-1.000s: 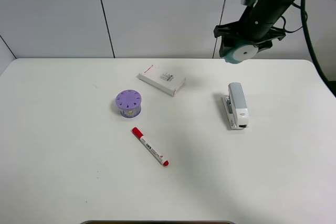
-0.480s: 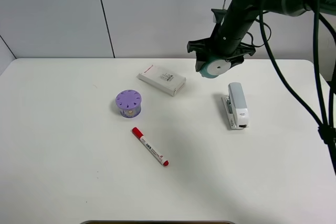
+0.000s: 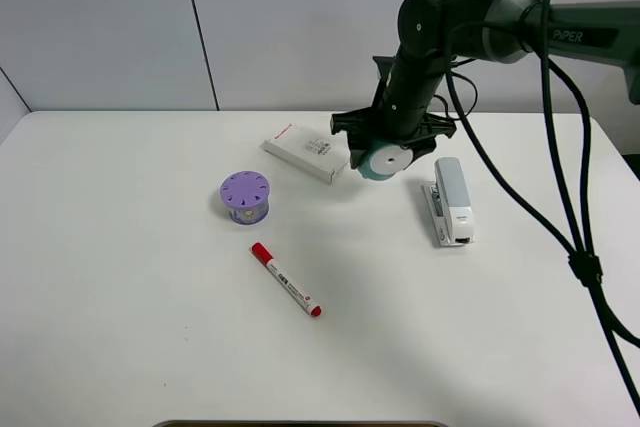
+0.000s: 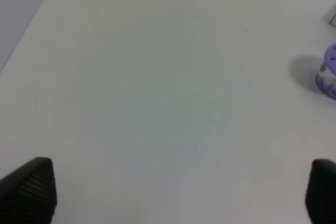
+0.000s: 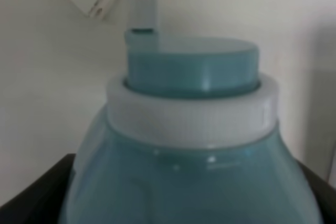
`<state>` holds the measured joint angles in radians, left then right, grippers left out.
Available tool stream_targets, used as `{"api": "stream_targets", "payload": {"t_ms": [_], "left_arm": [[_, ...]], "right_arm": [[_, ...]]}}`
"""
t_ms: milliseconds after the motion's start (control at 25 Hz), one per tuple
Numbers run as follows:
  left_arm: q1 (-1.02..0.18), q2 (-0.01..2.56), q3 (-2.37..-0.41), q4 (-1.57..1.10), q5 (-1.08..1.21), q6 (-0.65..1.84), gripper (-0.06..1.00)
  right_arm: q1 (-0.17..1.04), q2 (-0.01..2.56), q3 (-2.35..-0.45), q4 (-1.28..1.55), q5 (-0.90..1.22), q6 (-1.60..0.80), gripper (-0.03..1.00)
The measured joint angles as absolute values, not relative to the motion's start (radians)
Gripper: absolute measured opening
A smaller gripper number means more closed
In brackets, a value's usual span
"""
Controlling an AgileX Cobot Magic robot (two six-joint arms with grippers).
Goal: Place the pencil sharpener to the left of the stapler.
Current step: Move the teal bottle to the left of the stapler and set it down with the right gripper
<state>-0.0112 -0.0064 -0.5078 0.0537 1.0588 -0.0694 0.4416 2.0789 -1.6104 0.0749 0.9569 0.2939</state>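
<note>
Moved left and down from upper right: right gripper (image 3: 392,137), jaws pinching pencil sharpener (image 3: 385,161), now mid-frame between white box (image 3: 308,151) and stapler (image 3: 451,201). Left gripper (image 4: 176,190) jaws spread wide.

Robotics lab test bench, by all signs. Plain white table (image 3: 120,347) set against a bare grey panelled wall (image 3: 300,27). Dark jointed robot arm (image 3: 412,67) lettered PIPER reaching over the tabletop, with black cables (image 3: 583,267) trailing down from it. A few unrelated desk items laid well apart on the surface: stapler (image 3: 451,201), red marker (image 3: 286,280), white box (image 3: 308,152), purple holed cylinder (image 3: 245,196). Mint-teal pencil sharpener (image 3: 385,160) held up in the arm's grip.
</note>
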Motion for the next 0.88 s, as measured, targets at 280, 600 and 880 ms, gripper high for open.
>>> {"api": "stream_targets", "payload": {"t_ms": [280,600,880], "left_arm": [[-0.011,-0.006,-0.508,0.054,1.059,-0.069,0.95],[-0.011,-0.006,-0.508,0.054,1.059,-0.069,0.95],[-0.011,-0.006,-0.508,0.054,1.059,-0.069,0.95]], "right_arm": [[0.442,2.108,-1.562,0.075,0.874,0.295,0.68],[0.442,2.18,-1.562,0.085,0.842,0.293,0.68],[0.442,2.233,-1.562,0.099,0.826,0.293,0.68]]}}
